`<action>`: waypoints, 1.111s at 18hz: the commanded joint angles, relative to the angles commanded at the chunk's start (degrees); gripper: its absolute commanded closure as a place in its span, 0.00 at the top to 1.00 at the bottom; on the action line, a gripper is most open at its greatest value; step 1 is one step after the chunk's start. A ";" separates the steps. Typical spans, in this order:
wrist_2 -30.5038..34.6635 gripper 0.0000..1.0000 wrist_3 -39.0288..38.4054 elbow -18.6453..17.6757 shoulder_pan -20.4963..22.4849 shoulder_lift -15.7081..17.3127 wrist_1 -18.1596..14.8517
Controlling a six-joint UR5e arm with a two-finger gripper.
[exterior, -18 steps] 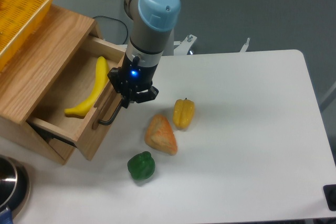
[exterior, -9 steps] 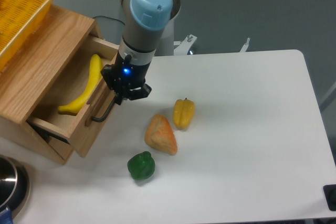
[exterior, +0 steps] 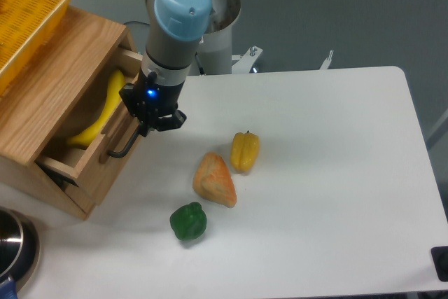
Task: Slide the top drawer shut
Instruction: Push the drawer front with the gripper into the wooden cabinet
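One claw (exterior: 148,125) against top drawer (exterior: 105,166) handle, partly open

Bright, even, from overhead; soft short shadows under the green pepper (exterior: 187,221) and the orange wedge (exterior: 214,181) on the white surface (exterior: 329,173). Mild glare there, sharp focus throughout, slightly dimmer inside the top drawer (exterior: 91,146).

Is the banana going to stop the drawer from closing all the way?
Probably not. The banana lies down inside the drawer, seemingly below its rim. Nothing visible blocks the way in, though the back is hidden. The gripper is already at the handle.
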 joint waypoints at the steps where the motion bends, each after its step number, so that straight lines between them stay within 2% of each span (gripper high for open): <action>1: 0.00 0.00 0.00 0.00 -0.35 0.00 -0.35; 20: 0.00 0.00 -1.67 0.00 -4.48 1.05 -1.06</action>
